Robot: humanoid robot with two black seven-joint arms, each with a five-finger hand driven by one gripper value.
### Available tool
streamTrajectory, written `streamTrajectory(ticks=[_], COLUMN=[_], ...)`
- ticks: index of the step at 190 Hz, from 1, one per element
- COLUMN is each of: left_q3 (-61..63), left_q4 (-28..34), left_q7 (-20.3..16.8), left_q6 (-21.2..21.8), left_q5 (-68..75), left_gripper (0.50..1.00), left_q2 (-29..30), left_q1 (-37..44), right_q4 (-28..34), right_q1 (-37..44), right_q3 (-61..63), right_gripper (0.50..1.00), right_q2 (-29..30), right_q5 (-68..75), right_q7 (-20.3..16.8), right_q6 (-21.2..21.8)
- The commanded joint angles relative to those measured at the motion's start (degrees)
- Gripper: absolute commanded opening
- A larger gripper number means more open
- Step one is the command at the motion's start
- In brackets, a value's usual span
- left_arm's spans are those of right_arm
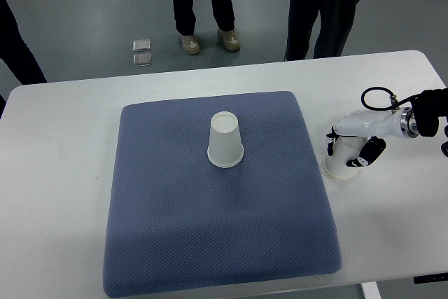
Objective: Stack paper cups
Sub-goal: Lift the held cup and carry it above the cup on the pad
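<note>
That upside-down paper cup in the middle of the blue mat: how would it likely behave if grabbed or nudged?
The paper cup looks thin-walled, so it is probably very light and would dent under a firm squeeze. It stands on its wide rim, so it seems fairly stable, though the soft blue mat may let a sideways nudge tip it rather than slide it.

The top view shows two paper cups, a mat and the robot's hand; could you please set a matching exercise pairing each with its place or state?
Things:
1. cup on the mat
2. cup off the mat
3. blue mat
4. right hand

Descriptions:
A. covers the table's middle
B. closed around a cup
C. upside down, standing free
D. on bare table, right of the mat

Pairs: 1-C, 2-D, 3-A, 4-B
</note>
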Motion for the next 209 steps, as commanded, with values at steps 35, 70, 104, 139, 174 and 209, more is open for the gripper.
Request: streamTrajectory(ticks=[35,70,104,139,174,209], left_q3=[0.00,0.00,0.00,0.00,0.00,0.00], left_q4=[0.00,0.00,0.00,0.00,0.00,0.00], left_q7=[-0.01,-0.01,-0.01,-0.01,-0.01,-0.01], left_q6=[0.00,0.00,0.00,0.00,0.00,0.00], left_q5=[0.00,0.00,0.00,0.00,0.00,0.00], left_gripper=[1.000,1.000,1.000,1.000,1.000,1.000], left_q2=[0.00,0.00,0.00,0.00,0.00,0.00], left_q1=[0.00,0.00,0.00,0.00,0.00,0.00], right_q4=[0.26,1.32,2.72,4.57,4.66,4.57], right_q1=[6.58,11.59,16.77,22.92,27.41,31.27], right_q3=[0.21,0.39,0.48,0.48,0.74,0.74], right_gripper=[0.656,0.656,0.656,0.658,0.660,0.662], right_q2=[-0.83,-0.83,0.14,2.86,8.22,12.97], right_q5=[0.58,1.11,1.72,3.13,5.15,10.34], right_q7=[0.24,0.41,0.59,0.59,0.59,0.59], right_q6=[3.18,6.08,9.42,13.38,16.19,18.83])
